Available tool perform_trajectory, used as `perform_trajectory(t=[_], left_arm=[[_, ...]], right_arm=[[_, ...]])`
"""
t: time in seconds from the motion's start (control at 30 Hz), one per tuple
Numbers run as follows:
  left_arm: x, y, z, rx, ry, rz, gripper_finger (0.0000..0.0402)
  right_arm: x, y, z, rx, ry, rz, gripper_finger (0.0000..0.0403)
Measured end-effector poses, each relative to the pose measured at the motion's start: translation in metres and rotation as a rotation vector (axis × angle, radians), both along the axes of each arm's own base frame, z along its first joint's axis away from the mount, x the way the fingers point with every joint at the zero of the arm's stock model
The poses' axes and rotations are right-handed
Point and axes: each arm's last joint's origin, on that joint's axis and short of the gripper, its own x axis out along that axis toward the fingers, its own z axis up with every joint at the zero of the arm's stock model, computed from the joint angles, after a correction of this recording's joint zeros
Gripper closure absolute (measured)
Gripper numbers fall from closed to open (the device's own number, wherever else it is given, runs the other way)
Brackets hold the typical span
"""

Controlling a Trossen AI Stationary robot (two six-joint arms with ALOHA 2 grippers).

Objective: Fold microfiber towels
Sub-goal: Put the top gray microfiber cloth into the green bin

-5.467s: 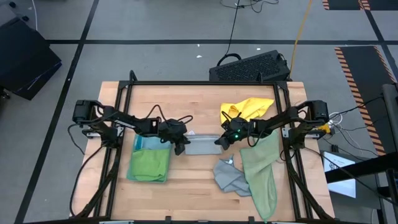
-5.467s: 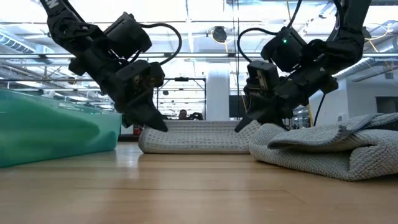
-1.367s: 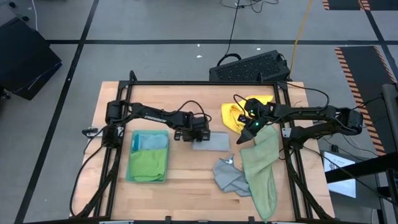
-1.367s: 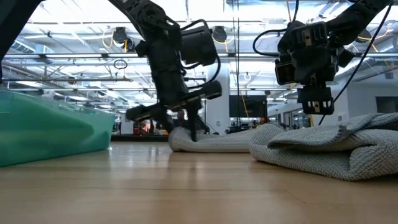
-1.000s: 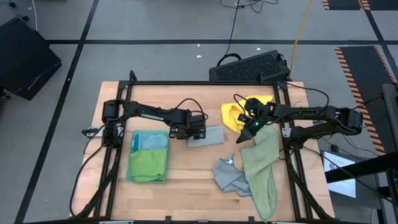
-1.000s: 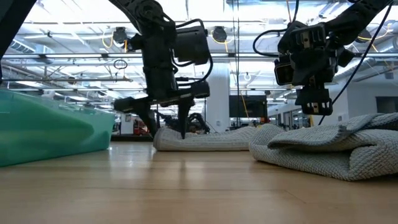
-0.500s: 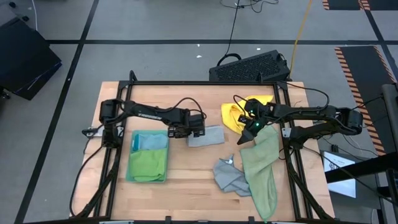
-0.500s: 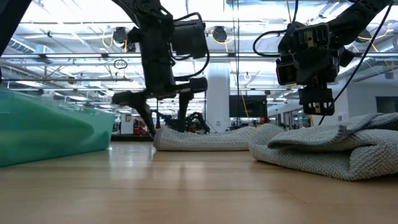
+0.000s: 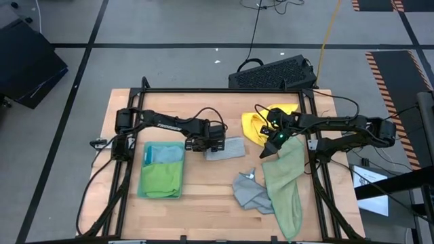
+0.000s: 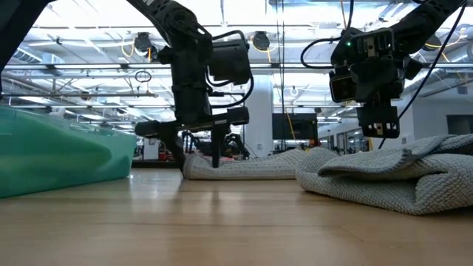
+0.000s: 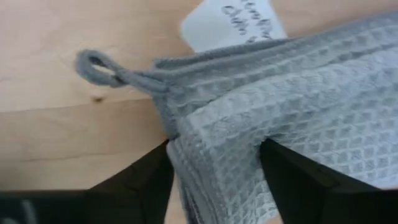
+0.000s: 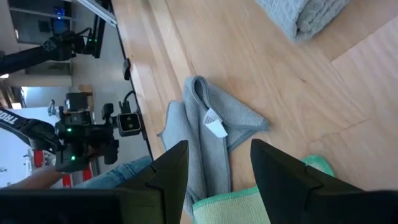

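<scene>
A folded grey waffle towel [image 9: 226,147] lies flat at the table's middle, a loop [image 11: 93,62] at its corner. My left gripper [image 9: 205,144] points down on its left end and is closing on it. A teal bin with light blue and bright green [image 9: 163,169] cloths side by side lies to the left. My right gripper [image 9: 268,149] hangs open and holds nothing above the pale sage towel [image 9: 285,183], next to the yellow towel [image 9: 268,118]. A crumpled grey towel [image 9: 251,193] lies near the front. My left gripper comes from above, pointing down, onto the folded towel's left end [image 11: 211,143]. One finger [image 11: 140,183] stands against the layered end edge, the other [image 11: 298,180] on the top face. The cloth bulges between them. The towel stays on the table.
Black frame rails [image 9: 132,135] run along both table sides. A black keyboard-like box [image 9: 271,71] sits beyond the far edge. Bare wood [image 9: 203,203] lies toward the near edge between the bin and the crumpled towel.
My left gripper opened and came down on the folded grey towel's left end, and is now closing. The towel has shifted back a little and turned slightly. My right gripper has risen and moved aside.
</scene>
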Motion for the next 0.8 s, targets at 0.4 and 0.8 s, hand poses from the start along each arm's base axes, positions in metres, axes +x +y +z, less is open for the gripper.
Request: perform_trajectory(t=[0.4, 0.8], left_arm=[[0.011, 0.004, 0.001, 0.176, -0.111, -0.249, 0.0375], [-0.030, 0.003, 0.090, 0.189, -0.146, -0.327, 0.0375]], right_arm=[[0.001, -0.001, 0.000, -0.020, 0.013, -0.027, 0.0239], [0.001, -0.003, -0.001, -0.059, 0.042, -0.084, 0.0239]])
